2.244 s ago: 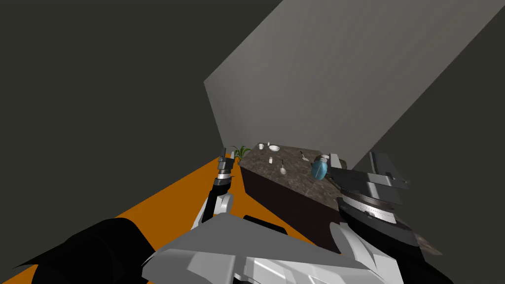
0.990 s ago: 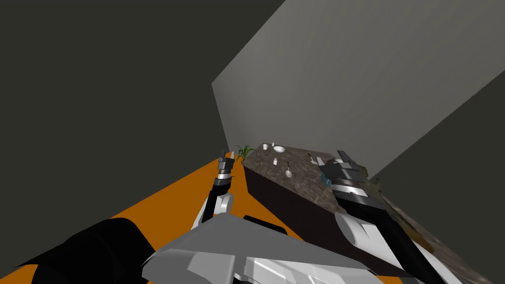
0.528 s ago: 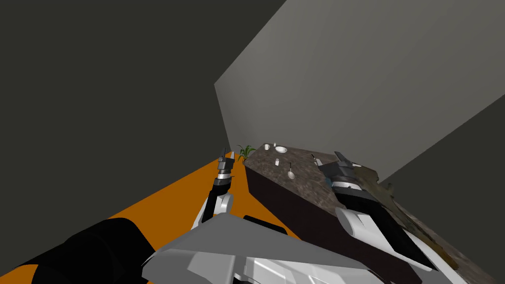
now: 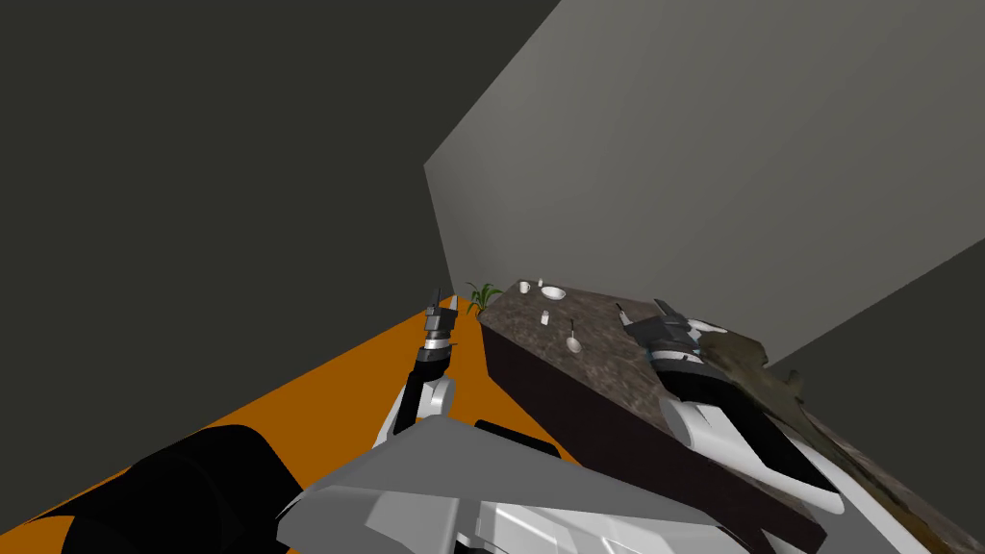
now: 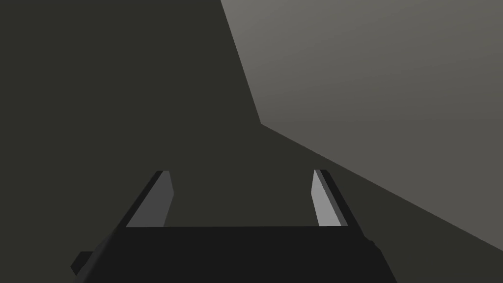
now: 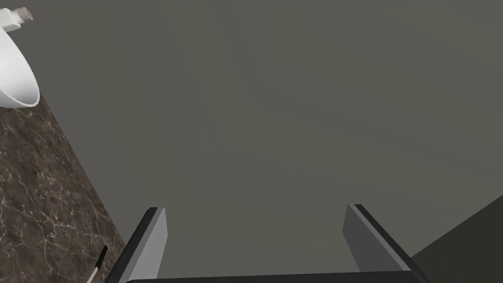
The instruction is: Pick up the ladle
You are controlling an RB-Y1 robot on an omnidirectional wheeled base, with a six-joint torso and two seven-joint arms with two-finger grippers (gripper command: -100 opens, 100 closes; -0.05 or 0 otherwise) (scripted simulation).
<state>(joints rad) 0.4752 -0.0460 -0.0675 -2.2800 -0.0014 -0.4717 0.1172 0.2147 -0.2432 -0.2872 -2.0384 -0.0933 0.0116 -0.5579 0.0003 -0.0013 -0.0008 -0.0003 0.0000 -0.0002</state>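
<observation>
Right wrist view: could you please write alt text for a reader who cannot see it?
The right gripper stands open and empty before a plain grey wall. To one side lies a dark marbled countertop with a white bowl, a small white shaker beyond the bowl, and a thin black-tipped handle close to the gripper.

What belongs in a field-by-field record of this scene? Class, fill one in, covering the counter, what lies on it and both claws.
Surface: dark marbled counter against a grey wall
Utensils: round-headed utensil mid-counter; second utensil close by the right claw; cannot tell which is the ladle
Other items: white bowl, cup, shaker, farther along the counter
Right claw: open, empty, over the counter
Left claw: open, empty, over the orange floor beside the counter
</observation>
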